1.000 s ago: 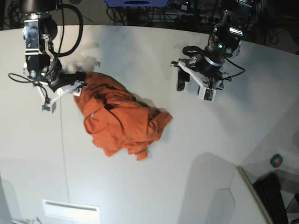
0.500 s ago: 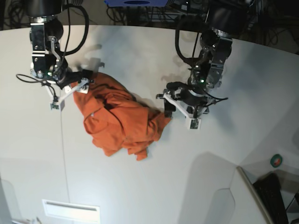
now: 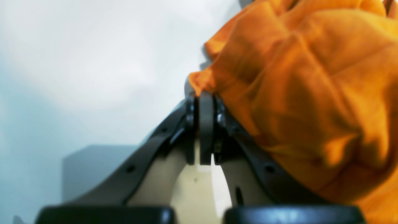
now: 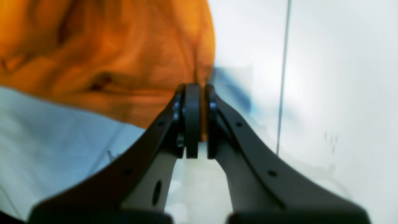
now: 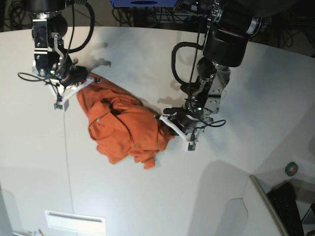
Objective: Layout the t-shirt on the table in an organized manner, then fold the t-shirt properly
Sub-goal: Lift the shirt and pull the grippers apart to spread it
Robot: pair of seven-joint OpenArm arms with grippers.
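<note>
The orange t-shirt [image 5: 123,125] lies crumpled in a heap on the white table [image 5: 147,196], left of centre. My right gripper [image 5: 78,85] is at the heap's upper left corner. In the right wrist view this gripper [image 4: 194,88] is shut, with a strip of the t-shirt [image 4: 108,56] caught between its pads. My left gripper [image 5: 170,127] is at the heap's right edge. Close up, that gripper [image 3: 202,96] is shut, and a corner of the t-shirt [image 3: 311,93] runs into its tips. Sleeves, neckline and tag cannot be made out in the bunched cloth.
A thin seam line [image 5: 66,157] runs down the table under the right arm. A white rectangle [image 5: 74,221] lies near the front left. A green tape roll [image 5: 292,169] and a dark object [image 5: 285,201] sit past the table's right edge. Cables line the far edge.
Both grippers were open and have shut on the shirt. The left arm swung down and leftward to the heap's right edge. The right gripper shifted onto the upper left corner.
</note>
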